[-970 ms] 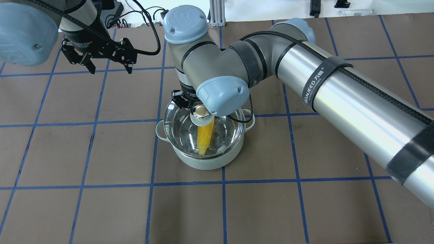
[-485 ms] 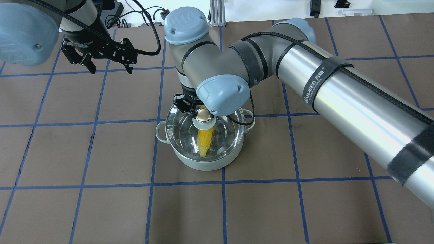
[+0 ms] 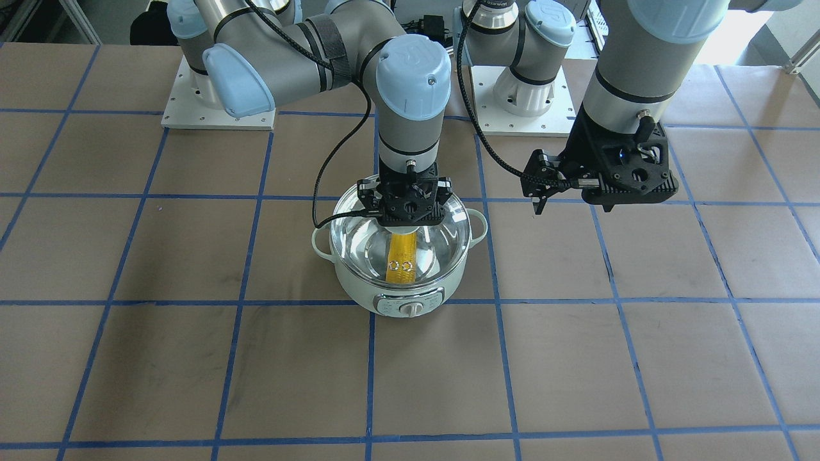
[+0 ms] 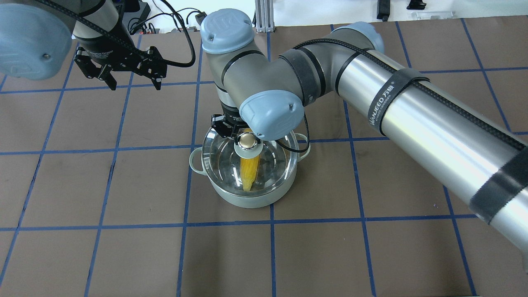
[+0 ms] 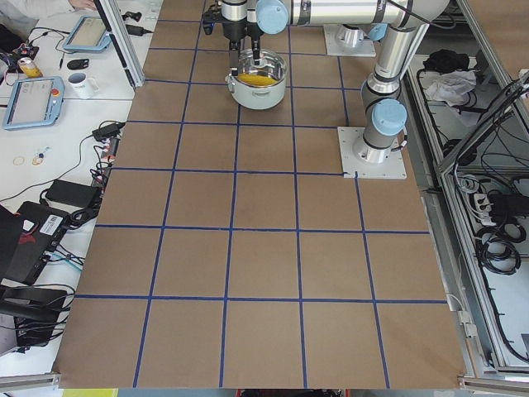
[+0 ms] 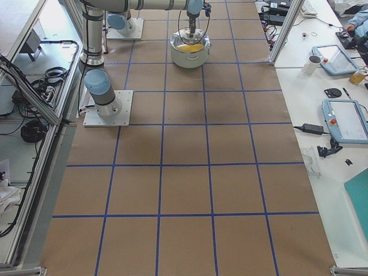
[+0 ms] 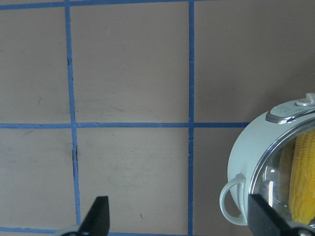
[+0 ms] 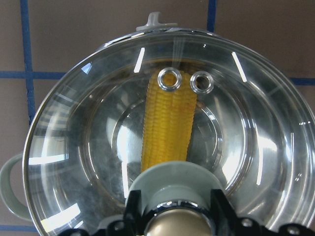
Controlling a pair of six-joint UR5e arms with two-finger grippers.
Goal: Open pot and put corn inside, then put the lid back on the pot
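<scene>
Sitting on the pot (image 4: 247, 202), the lid (image 4: 218, 156) is clamped by the right gripper (image 4: 246, 140) over the corn (image 4: 248, 171); left gripper (image 4: 135, 84) is spread, upper left.

The mint-green pot (image 3: 359, 291) stands upright, its clear domed lid (image 3: 442, 246) seated level on the rim. The yellow corn (image 3: 402, 248) lies inside, visible through the glass.
</scene>
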